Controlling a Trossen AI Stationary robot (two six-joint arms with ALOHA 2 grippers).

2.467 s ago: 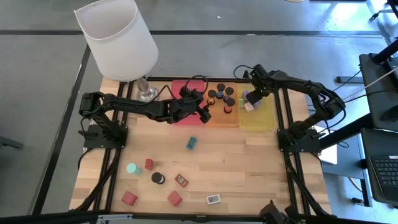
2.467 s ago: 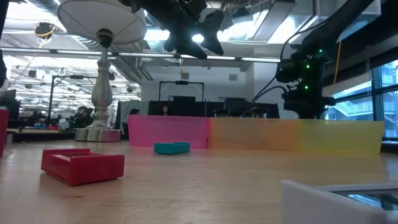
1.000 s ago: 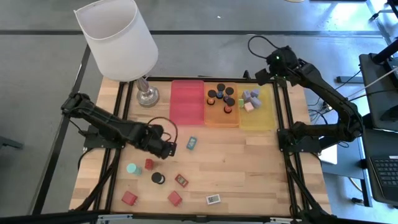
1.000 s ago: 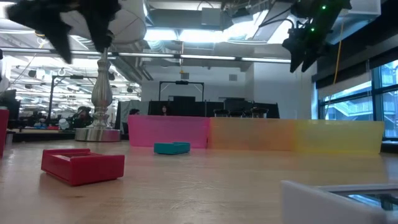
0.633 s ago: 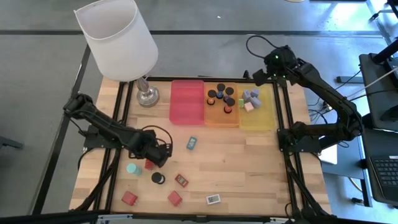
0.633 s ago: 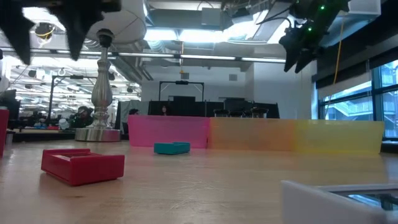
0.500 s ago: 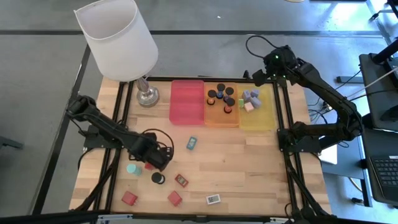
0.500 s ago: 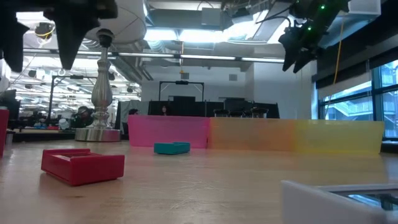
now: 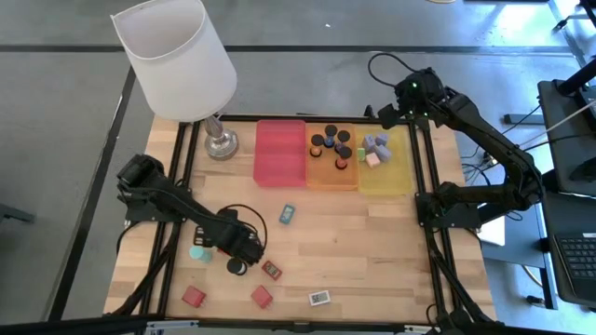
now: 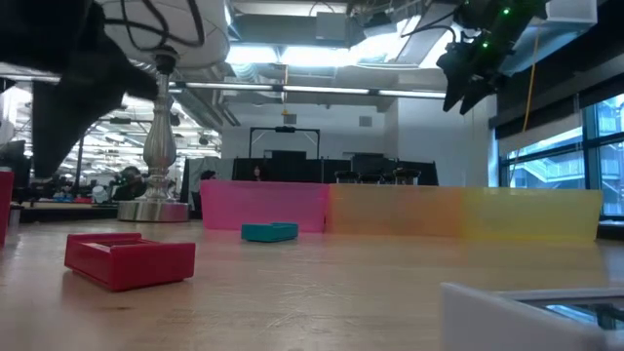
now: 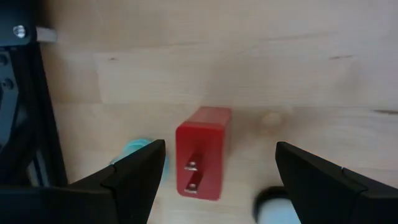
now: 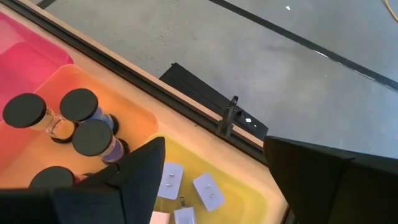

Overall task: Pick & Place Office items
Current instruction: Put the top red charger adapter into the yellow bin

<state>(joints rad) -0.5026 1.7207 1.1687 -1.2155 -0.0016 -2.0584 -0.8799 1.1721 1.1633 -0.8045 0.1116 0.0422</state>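
A red block [image 11: 202, 152] with two metal prongs lies flat on the wood table, directly under my left gripper [image 11: 219, 155], which points down with a finger on either side of it, open and touching nothing. In the high view this gripper [image 9: 235, 245] hides the block. A teal-topped cylinder [image 9: 196, 252] and a black cylinder [image 9: 237, 266] stand close by. My right gripper [image 9: 386, 110] hangs open and high over the far edge of the yellow tray [image 9: 396, 177]. That tray holds lavender and pink cubes [image 9: 375, 149].
Red tray [image 9: 280, 154] and orange tray [image 9: 321, 177] with black cylinders [image 9: 332, 144] stand at the far side. The lamp [image 9: 177, 56] is at the far left. A teal block [image 9: 287, 214], red blocks [image 9: 271, 270] [image 9: 194, 296] [image 9: 262, 297] and a white block [image 9: 319, 298] lie loose.
My left gripper has gone down and toward the table's near edge, tipping from a slant to point almost straight down, and now covers the red block in the high view. Nothing on the table has moved.
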